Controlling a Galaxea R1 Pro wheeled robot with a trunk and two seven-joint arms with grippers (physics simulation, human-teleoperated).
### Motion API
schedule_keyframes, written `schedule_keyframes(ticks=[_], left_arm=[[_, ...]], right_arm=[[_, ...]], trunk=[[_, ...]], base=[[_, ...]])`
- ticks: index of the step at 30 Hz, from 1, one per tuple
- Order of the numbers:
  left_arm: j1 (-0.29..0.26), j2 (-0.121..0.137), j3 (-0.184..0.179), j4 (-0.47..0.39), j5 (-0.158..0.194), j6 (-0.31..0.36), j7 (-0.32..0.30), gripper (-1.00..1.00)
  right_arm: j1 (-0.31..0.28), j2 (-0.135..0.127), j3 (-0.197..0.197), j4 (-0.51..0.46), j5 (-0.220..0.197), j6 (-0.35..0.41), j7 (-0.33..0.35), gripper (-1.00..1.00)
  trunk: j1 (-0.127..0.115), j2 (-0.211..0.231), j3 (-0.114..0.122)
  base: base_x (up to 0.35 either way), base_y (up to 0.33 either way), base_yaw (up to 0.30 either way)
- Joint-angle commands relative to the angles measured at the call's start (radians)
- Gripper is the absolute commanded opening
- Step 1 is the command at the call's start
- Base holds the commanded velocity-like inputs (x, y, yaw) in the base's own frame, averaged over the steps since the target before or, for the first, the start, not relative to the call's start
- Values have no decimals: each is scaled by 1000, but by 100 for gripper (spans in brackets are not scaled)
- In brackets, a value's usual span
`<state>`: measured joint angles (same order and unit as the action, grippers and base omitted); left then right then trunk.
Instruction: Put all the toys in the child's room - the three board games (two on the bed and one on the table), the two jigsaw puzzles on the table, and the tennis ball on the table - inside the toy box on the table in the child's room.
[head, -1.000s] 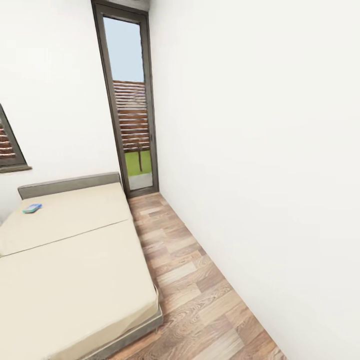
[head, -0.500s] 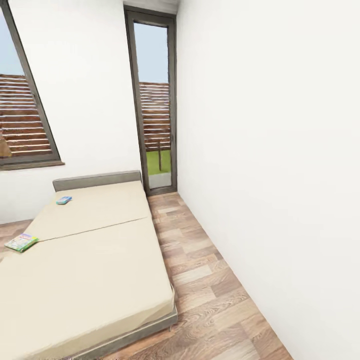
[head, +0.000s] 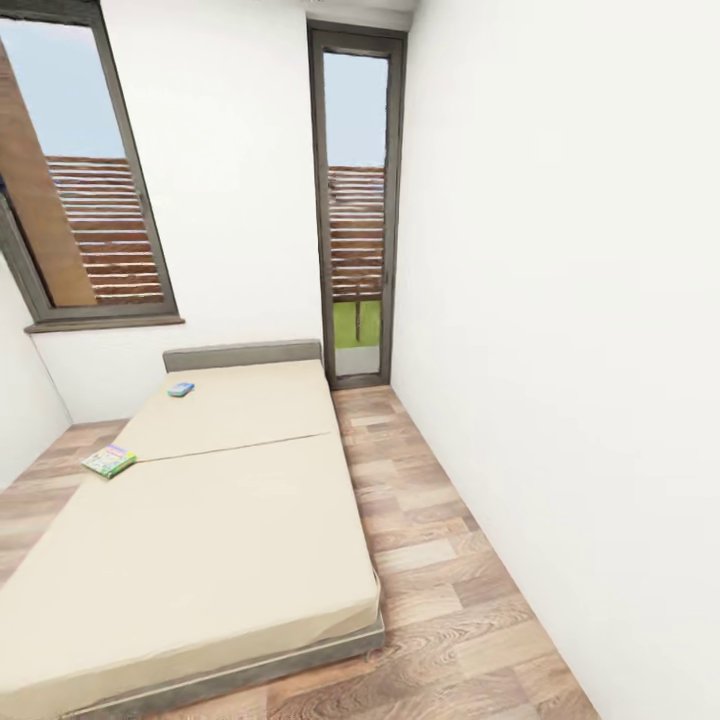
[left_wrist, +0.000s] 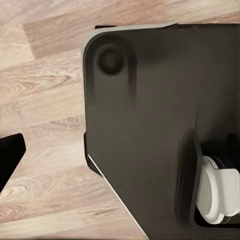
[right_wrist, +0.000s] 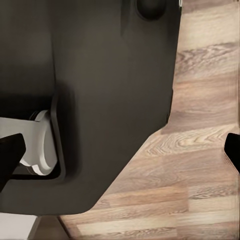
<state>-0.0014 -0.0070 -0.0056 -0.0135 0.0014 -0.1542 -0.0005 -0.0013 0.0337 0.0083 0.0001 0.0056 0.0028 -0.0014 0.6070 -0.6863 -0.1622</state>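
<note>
Board games, one green (head: 109, 460) and one blue (head: 180, 389), lay apart on the bed (head: 220, 530); I cannot tell either end effector's state.

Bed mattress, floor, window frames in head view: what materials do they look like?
Bed mattress: matte beige fabric or foam, plain, one seam across. Floor: wood planks, visible grain, slight sheen; may be laminate. Window frames: dark grey, smooth, probably painted metal; hard to tell.

Low beige bed (head: 220, 530) with 2 mattress sections and grey headboard, small blue board game (head: 181, 389) lying flat near the headboard, green board game (head: 109, 460) lying flat at the bed's left edge by the mattress seam
</note>
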Motion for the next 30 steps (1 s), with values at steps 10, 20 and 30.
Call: schedule_keyframes(ticks=[10,20,30], left_arm=[[0,-1,1,0,-1,-2,0,100],[0,0,0,0,-1,-2,0,100],[0,0,-1,0,-1,-2,0,100]], right_arm=[[0,0,1,0,1,0,0,100],[0,1,1,0,1,0,0,100],[0,0,0,0,-3,-3,0,100]], trunk=[[-38,69,30],[-77,139,62],[-115,209,93]], base=[[0,0,273],[0,0,275],[0,0,135]])
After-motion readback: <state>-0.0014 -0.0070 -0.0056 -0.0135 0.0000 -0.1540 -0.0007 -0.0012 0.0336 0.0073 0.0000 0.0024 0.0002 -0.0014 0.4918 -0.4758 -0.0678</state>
